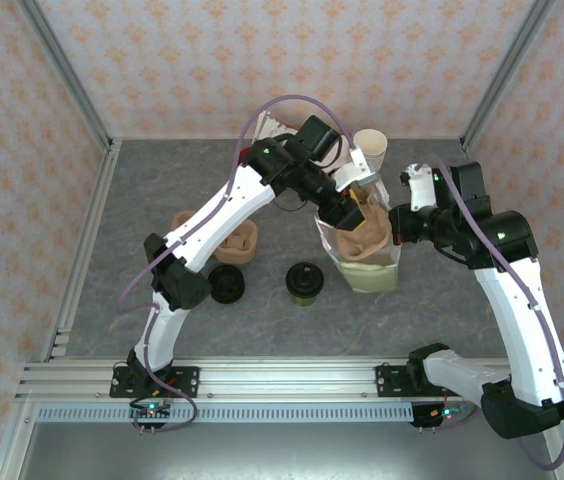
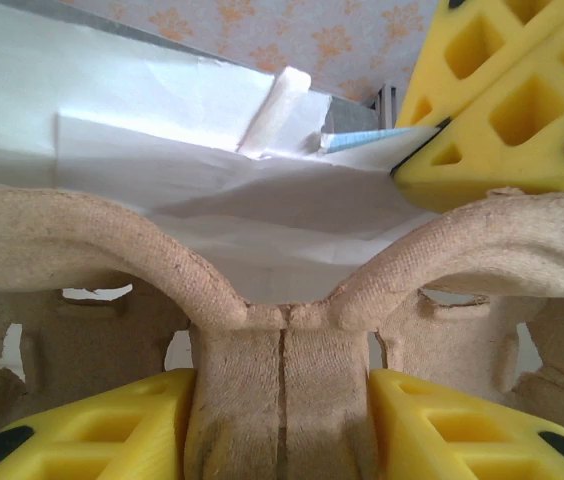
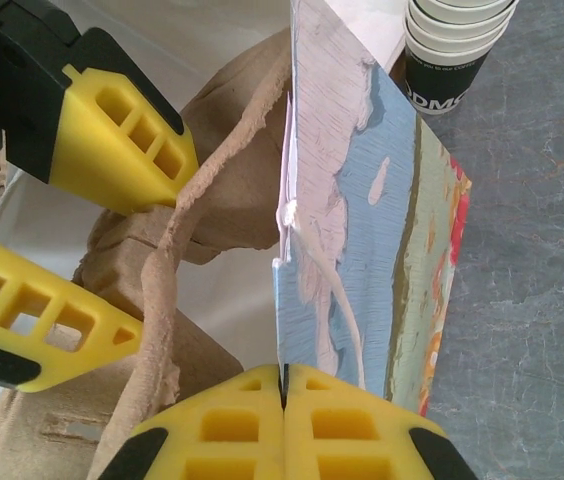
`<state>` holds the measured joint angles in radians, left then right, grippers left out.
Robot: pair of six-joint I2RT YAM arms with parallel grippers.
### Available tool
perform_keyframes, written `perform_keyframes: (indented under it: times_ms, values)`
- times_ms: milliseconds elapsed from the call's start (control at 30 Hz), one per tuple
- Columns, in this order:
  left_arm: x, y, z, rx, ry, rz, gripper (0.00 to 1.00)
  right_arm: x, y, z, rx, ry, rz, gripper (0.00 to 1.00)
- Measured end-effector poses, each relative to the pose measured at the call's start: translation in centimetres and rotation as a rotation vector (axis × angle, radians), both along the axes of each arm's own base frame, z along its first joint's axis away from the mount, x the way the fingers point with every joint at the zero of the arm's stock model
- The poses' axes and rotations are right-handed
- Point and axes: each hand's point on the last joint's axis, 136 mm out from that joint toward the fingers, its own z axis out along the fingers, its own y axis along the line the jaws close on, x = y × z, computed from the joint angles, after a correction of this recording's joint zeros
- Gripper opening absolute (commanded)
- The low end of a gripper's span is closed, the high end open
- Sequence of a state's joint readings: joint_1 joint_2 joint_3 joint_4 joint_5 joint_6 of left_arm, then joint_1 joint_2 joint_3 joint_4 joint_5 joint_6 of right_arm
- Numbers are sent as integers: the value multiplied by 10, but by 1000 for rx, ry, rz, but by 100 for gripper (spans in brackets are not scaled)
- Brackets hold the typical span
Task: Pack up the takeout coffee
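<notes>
Brown moulded pulp makes up the cup carrier [image 2: 112, 240] that sits partway down inside the open paper bag [image 1: 367, 272], which stands upright near the middle of the grey counter [image 1: 152, 190]. The left claw [image 2: 282, 392] is clamped on the carrier's central ridge, with 1 yellow finger pressed against each side of it. The right claw [image 3: 284, 385] is squeezed together on the bag's upper edge, the printed wall pinched between its 2 fingers and rising straight above them. The takeout coffee [image 1: 304, 283] stands upright on the counter outside the bag, just beside it on the left arm's side, with its black lid on. It sits between the bag and a flat black disc [image 1: 226, 283]. A 2nd pulp carrier [image 1: 240, 240] lies on the counter behind that disc. A nested stack of cream paper cups [image 1: 370, 150] stands behind the bag, close to its far corner.
</notes>
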<state>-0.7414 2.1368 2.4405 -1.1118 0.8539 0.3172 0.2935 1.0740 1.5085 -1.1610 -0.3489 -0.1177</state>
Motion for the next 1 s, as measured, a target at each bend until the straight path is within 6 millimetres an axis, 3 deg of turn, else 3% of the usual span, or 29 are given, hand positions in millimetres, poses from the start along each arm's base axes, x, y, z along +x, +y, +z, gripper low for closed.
perform_keyframes:
  times_ms: [533, 700, 867, 1000]
  values:
    - [7, -7, -32, 111, -67, 32, 44, -1, -1, 6, -4, -12, 5, 0]
    - [9, -14, -53, 155, -93, 43, 44, 0, -3, 6, 26, -2, -20, 0]
    - [8, -21, -76, 185, -100, 42, 44, 5, -16, -14, 99, 68, -105, 0]
    - [8, -21, -84, 203, -106, 46, 44, 9, -18, -23, 159, 88, -137, 0]
